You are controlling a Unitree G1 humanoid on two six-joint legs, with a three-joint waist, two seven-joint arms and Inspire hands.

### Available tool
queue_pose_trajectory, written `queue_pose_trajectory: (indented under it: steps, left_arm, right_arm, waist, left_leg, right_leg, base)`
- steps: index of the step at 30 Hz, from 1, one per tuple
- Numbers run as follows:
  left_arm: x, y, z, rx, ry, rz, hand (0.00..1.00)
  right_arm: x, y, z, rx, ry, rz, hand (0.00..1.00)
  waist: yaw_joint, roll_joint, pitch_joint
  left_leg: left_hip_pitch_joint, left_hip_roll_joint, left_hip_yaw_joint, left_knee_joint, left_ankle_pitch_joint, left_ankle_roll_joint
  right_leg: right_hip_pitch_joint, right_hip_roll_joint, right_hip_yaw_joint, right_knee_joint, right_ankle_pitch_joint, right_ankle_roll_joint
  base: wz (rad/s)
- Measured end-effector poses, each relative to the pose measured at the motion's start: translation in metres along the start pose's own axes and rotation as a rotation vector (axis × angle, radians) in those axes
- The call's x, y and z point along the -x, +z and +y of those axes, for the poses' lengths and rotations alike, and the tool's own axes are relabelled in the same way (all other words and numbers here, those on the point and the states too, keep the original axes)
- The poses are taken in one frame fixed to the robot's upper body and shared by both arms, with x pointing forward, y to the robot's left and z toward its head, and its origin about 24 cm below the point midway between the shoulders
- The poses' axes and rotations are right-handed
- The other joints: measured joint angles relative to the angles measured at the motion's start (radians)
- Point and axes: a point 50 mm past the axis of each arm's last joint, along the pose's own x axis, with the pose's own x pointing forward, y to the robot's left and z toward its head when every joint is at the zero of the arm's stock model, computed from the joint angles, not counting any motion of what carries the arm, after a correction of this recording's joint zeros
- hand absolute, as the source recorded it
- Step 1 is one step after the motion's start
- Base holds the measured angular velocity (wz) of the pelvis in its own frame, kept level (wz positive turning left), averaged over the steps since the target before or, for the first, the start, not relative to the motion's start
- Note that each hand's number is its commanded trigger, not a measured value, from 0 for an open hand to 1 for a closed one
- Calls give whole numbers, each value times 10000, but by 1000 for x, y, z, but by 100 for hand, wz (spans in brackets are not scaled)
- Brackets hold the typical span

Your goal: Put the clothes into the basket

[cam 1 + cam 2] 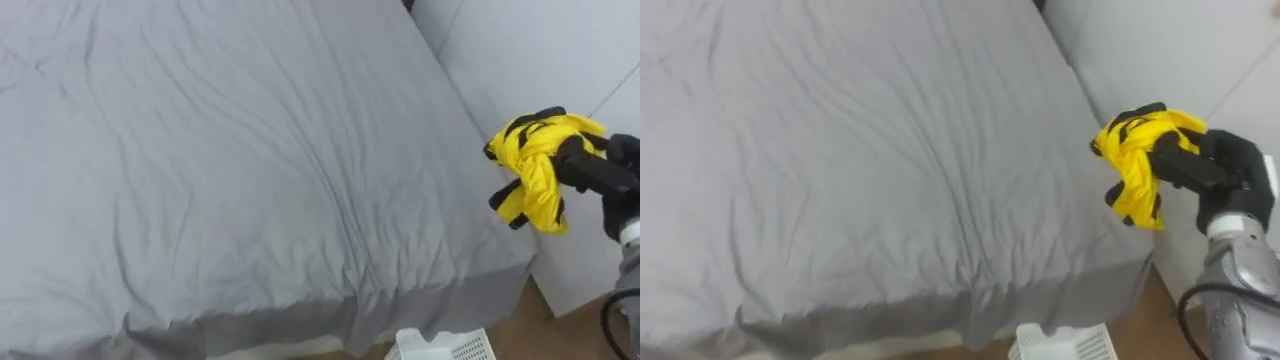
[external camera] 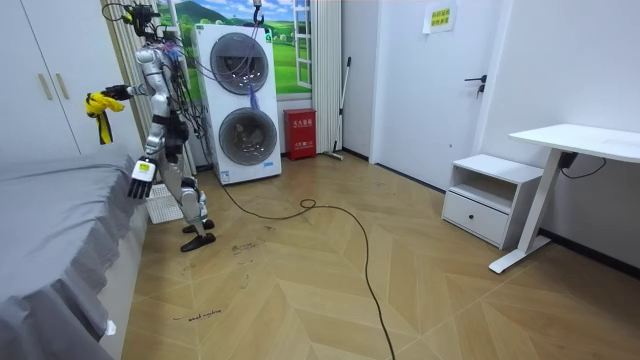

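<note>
A bed [image 1: 250, 150] under a creased grey sheet takes up the left and centre of the eye views, with a white wall [image 1: 540, 50] at the upper right. In the room view, a herringbone wood floor [image 2: 400, 290] spreads across the lower frame. Two stacked washing machines [image 2: 243, 100] stand at the upper left, near white wardrobe doors [image 2: 40, 80]. A white door [image 2: 440, 80] is upper centre. A low white cabinet [image 2: 490, 195] and a white desk [image 2: 575, 140] stand at the right.

Grey bed [image 1: 250, 180]; stacked washers [image 2: 243, 100]; white desk [image 2: 580, 140] by wall.
</note>
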Motion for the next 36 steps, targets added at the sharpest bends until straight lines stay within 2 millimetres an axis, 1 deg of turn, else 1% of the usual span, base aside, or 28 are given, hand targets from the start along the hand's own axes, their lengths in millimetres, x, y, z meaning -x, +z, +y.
queue_pose_trajectory:
  steps: [2,4,5,6,7,8,9,10,11,13,14,15,16,17,18,19,21,23,24,25,26,28,29,30,31,32,34,36]
  left_arm:
    - [0,2,-1,-164,-35,-62,0]
    - [-1,6,-2,-249,-86,-98,0]
    - [-2,8,-2,-310,-82,-110,0]
    - [-3,9,-2,-444,-82,-143,0]
    - [-3,11,-3,-642,-84,-209,0]
    - [-3,11,-2,-826,-81,-202,0]
    - [-3,11,-2,-875,-83,-172,0]
    - [-3,10,-3,-902,-103,-102,0]
    - [-3,10,-4,-916,-117,-79,0]
    - [-2,8,-5,-980,-165,-19,0]
    - [-2,8,-5,-1011,-185,-28,0]
    - [-2,8,-6,-1078,-229,-57,0]
    - [-2,9,-7,-1116,-252,-83,0]
    - [-2,9,-8,-1165,-265,-97,0]
    - [-2,10,-8,-1297,-320,-98,0]
    - [-2,9,-9,-1404,-390,-58,0]
    - [-2,8,-9,-1543,-504,-59,0]
    - [-2,9,-9,-1620,-591,-109,0]
    - [-2,10,-10,-1679,-661,-134,0]
    - [-2,11,-12,-1641,-749,-167,0]
    - [-2,11,-13,-1664,-793,-178,0]
    - [-3,13,-14,-1749,-923,-205,0]
    - [-4,15,-14,-1768,-931,-216,0]
    - [-4,16,-14,-1801,-938,-203,0]
    - [-5,17,-15,-1906,-967,-170,0]
    - [-7,20,-16,-1972,-996,-232,0]
    - [-8,25,-17,-1814,-1046,-244,0]
    - [-10,29,-16,-1704,-1021,-253,0]
  right_arm:
    - [0,0,-1,-18,-43,2,100]
    - [1,-2,-2,-20,-146,48,100]
    - [3,-4,-5,22,-263,143,100]
    - [5,-6,-8,38,-368,200,100]
    - [7,-8,-14,16,-584,342,100]
    - [10,-10,-20,-37,-773,453,100]
    - [11,-11,-23,-33,-879,489,100]
    - [14,-13,-31,-23,-1117,580,100]
    - [15,-14,-33,-23,-1211,615,100]
    - [24,-23,-42,73,-1417,974,100]
    - [26,-26,-44,79,-1454,1122,100]
    - [30,-35,-48,38,-1527,1436,100]
    - [33,-42,-48,-41,-1580,1712,100]
    - [35,-45,-48,-58,-1598,1810,100]
    - [37,-49,-49,-73,-1563,1971,100]
    - [39,-54,-52,-65,-1587,2182,100]
    - [41,-63,-58,-54,-1855,2587,100]
    - [41,-73,-63,-94,-2148,3074,100]
    - [41,-79,-65,-96,-2282,3365,100]
    - [42,-83,-67,-41,-2371,3535,100]
    - [43,-84,-68,-35,-2397,3587,100]
    - [40,-88,-66,39,-2415,3790,100]
    - [37,-91,-66,-3,-2558,3987,100]
    - [36,-93,-66,-35,-2620,4072,100]
    - [33,-94,-64,-128,-2707,4188,100]
    - [31,-95,-63,-186,-2754,4251,100]
    - [25,-93,-58,-247,-2678,4195,100]
    - [20,-91,-49,-176,-2456,4116,100]
  waist:
    - [-207,2,-2]
    - [-359,55,30]
    - [-476,72,21]
    - [-516,69,23]
    - [-476,72,24]
    - [-508,86,21]
    - [-521,86,21]
    - [-561,93,16]
    - [-599,106,11]
    - [-798,161,8]
    - [-831,170,6]
    - [-869,196,11]
    - [-991,237,12]
    - [-1027,281,13]
    - [-1025,359,50]
    - [-1026,432,64]
    - [-1072,512,68]
    - [-1153,573,58]
    - [-1146,643,57]
    - [-1146,750,38]
    - [-1151,811,21]
    - [-1332,1035,37]
    - [-1331,1116,37]
    - [-1312,1143,44]
    - [-1317,1219,84]
    - [-1317,1301,100]
    - [-1286,1437,88]
    - [-1276,1508,95]
  left_leg:
    - [86,38,186,-24,-55,-22]
    - [176,56,455,-45,-156,-65]
    - [184,77,500,-45,-202,-83]
    - [199,103,557,-54,-215,-91]
    - [218,172,788,-76,-265,-117]
    - [212,197,978,-76,-327,-144]
    - [211,197,1044,-76,-356,-164]
    - [203,206,1200,-76,-411,-187]
    - [197,221,1262,-76,-436,-199]
    - [205,280,1352,-75,-511,-238]
    - [221,326,1458,-70,-541,-257]
    - [221,363,1566,-31,-604,-294]
    - [198,365,1588,-33,-616,-305]
    - [190,372,1621,-35,-622,-312]
    - [189,405,1799,-32,-655,-334]
    - [170,416,1887,-28,-668,-341]
    - [106,421,1903,-16,-669,-342]
    - [-50,420,1994,28,-671,-339]
    - [-168,411,2091,31,-670,-337]
    - [-295,393,2107,33,-668,-333]
    - [-381,381,2116,37,-667,-332]
    - [-705,364,2114,161,-659,-317]
    - [-863,364,2065,225,-659,-317]
    - [-946,363,2048,258,-659,-317]
    - [-1129,360,2026,329,-658,-317]
    - [-1283,349,2037,339,-648,-300]
    - [-1538,340,2078,370,-622,-260]
    - [-1743,339,2097,401,-594,-222]
  right_leg:
    - [-10,50,192,3,2,-3]
    - [-32,128,461,14,9,-14]
    - [-27,158,541,4,13,-21]
    - [-43,175,603,11,12,-22]
    - [-116,233,758,13,15,-26]
    - [-181,289,925,11,26,-41]
    - [-206,308,981,6,29,-46]
    - [-259,335,1055,13,34,-55]
    - [-247,361,1131,17,37,-60]
    - [-273,446,1277,25,58,-92]
    - [-287,467,1308,26,60,-96]
    - [-315,504,1399,25,67,-106]
    - [-351,529,1437,26,67,-107]
    - [-393,543,1498,36,67,-107]
    - [-489,589,1666,86,71,-113]
    - [-599,622,1802,174,71,-114]
    - [-688,629,1845,193,72,-114]
    - [-948,643,1939,217,75,-121]
    - [-1094,647,2026,220,76,-118]
    - [-1257,648,2082,249,87,-104]
    - [-1351,650,2114,311,86,-103]
    - [-1711,640,2169,456,99,-87]
    - [-1936,646,2222,631,99,-87]
    - [-2064,644,2246,714,99,-88]
    - [-2266,645,2276,805,99,-87]
    - [-2474,649,2310,900,98,-87]
    - [-2761,644,2327,953,99,-84]
    - [-3042,627,2351,1101,94,-87]
  base:
    - [-32]
    - [-37]
    - [-26]
    - [-30]
    - [-42]
    - [-48]
    - [-42]
    - [-32]
    - [-32]
    - [-18]
    - [-25]
    - [-26]
    - [-22]
    - [-25]
    - [-36]
    - [-36]
    - [-15]
    - [-15]
    - [-25]
    - [-27]
    - [-21]
    - [-15]
    - [-15]
    - [-18]
    - [-13]
    - [-10]
    - [-8]
    - [-6]
